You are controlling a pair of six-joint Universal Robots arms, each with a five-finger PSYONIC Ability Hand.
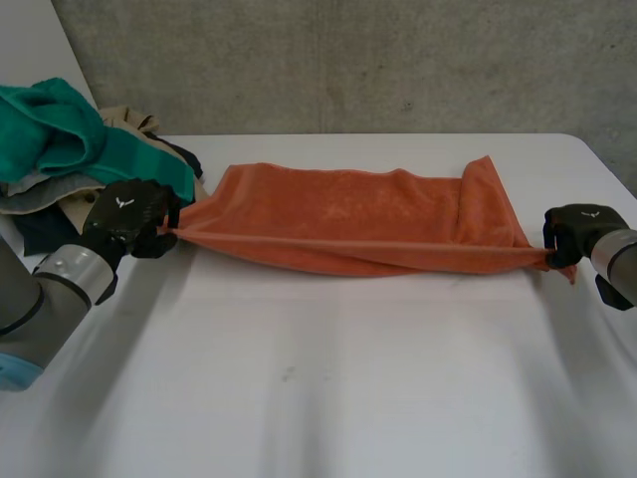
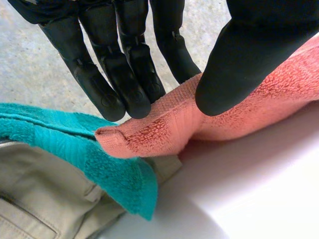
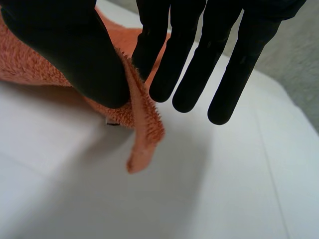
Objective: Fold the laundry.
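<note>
Pinches a towel [image 1: 348, 214] corner with left hand [image 1: 127, 214], fingers [image 2: 127, 74] against thumb, teal cloth [image 2: 119, 174] just under them. Pinches opposite corner with right hand [image 1: 575, 231], fingers [image 3: 187, 64] against thumb, tip dangling below. Holds towel stretched between, over table [image 1: 328, 378].

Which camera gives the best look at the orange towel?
The head view: the whole orange towel is stretched between the left hand and right hand. The left wrist view shows one end pinched, beside a teal cloth; the right wrist view shows the other end pinched.
</note>
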